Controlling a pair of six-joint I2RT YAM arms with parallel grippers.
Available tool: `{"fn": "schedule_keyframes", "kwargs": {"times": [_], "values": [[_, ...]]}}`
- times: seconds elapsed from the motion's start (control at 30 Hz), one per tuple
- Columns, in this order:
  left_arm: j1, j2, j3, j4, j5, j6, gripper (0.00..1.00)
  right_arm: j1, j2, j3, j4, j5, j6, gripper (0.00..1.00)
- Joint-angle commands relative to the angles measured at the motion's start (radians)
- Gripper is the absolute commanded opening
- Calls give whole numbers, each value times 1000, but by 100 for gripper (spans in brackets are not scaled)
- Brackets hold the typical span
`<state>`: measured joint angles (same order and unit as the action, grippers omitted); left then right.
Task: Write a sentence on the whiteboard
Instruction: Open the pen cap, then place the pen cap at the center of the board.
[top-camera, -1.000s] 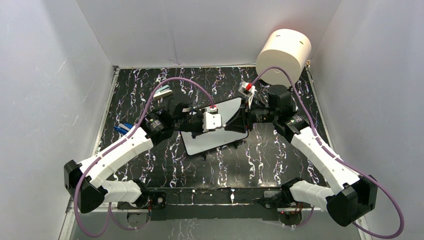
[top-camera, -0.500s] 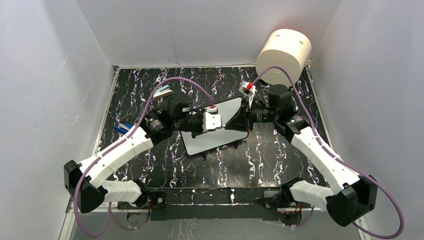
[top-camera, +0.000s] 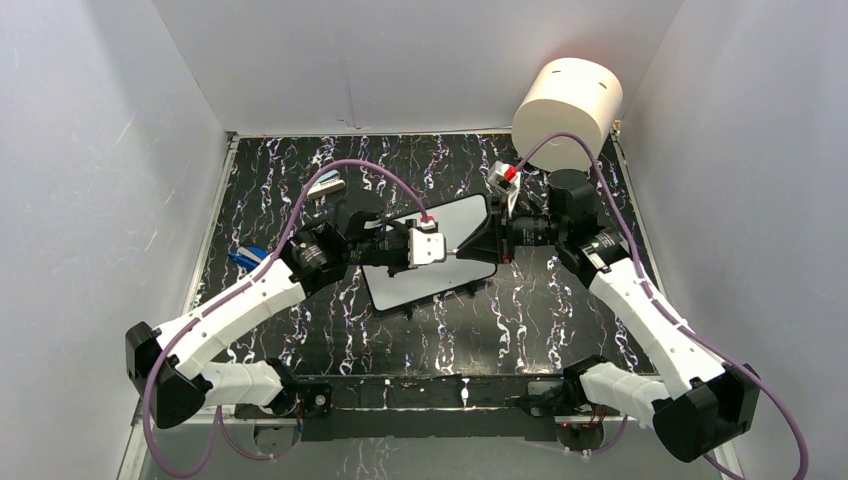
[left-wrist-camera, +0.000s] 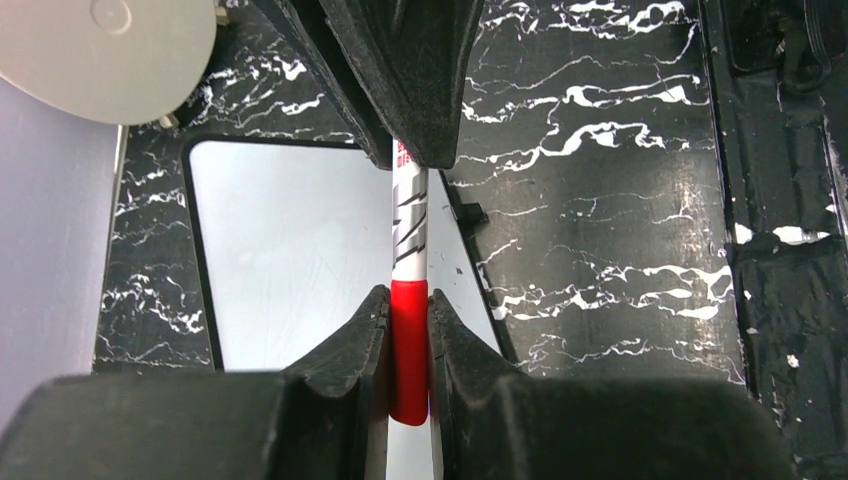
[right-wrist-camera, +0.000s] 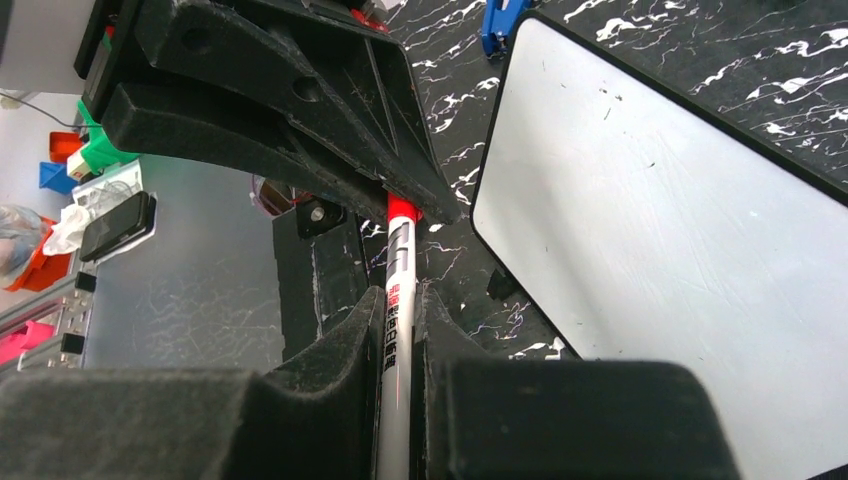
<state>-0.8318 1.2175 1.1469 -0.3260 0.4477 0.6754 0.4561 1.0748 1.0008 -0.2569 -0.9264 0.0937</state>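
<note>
**Whiteboard lies below two pincers clamped on one marker**

The left pincer (left-wrist-camera: 408, 310) is closed on the red cap (left-wrist-camera: 408, 360) of a marker (left-wrist-camera: 410, 215). The cap sits squeezed between its two black fingers. Facing it tip to tip, the right pincer (right-wrist-camera: 400, 312) is closed on the marker's white printed barrel. The marker spans the short gap between the two, held clear of the surface. Directly beneath both pincers lies the whiteboard (top-camera: 420, 285), flat on the black marbled tabletop (top-camera: 500, 325) and turned at a slant. Its black-rimmed face shows plain white with faint scuffs in both wrist views. Beyond the right pincer, past its wrist toward the far corner, stands a cream cylinder (top-camera: 567, 108), well apart from the board. Behind the left pincer, off the outer side of its arm, a small blue item (top-camera: 245, 257) rests on the tabletop.
</note>
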Motion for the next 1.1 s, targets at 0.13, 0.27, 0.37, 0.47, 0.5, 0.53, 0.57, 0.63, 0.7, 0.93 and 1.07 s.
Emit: {"fn": "schedule_keyframes", "kwargs": {"times": [0.13, 0.27, 0.37, 0.47, 0.5, 0.53, 0.57, 0.63, 0.7, 0.93, 1.07], "values": [[16, -72, -41, -1, -118, 6, 0, -75, -85, 45, -38, -16, -27, 0], [17, -93, -53, 3, -147, 13, 0, -92, -104, 44, -68, 3, -41, 0], [20, -113, -62, 11, -166, 13, 0, -104, -120, 48, -82, 21, -50, 0], [32, -139, -65, 32, -193, -4, 0, -111, -148, 49, -84, 68, -50, 0], [39, -146, -65, 44, -211, -14, 0, -111, -160, 49, -85, 90, -52, 0], [44, -153, -65, 59, -239, -24, 0, -110, -171, 47, -86, 117, -53, 0], [50, -155, -64, 76, -275, -41, 0, -109, -185, 45, -87, 152, -54, 0], [67, -156, -60, 109, -354, -72, 0, -111, -214, 38, -86, 212, -56, 0], [82, -151, -54, 136, -420, -111, 0, -110, -246, 22, -74, 265, -55, 0], [178, -71, -10, 146, -618, -283, 0, -111, -332, -36, -49, 415, -60, 0], [264, -36, 4, 119, -647, -380, 0, -111, -351, -53, -57, 455, -71, 0]]}}
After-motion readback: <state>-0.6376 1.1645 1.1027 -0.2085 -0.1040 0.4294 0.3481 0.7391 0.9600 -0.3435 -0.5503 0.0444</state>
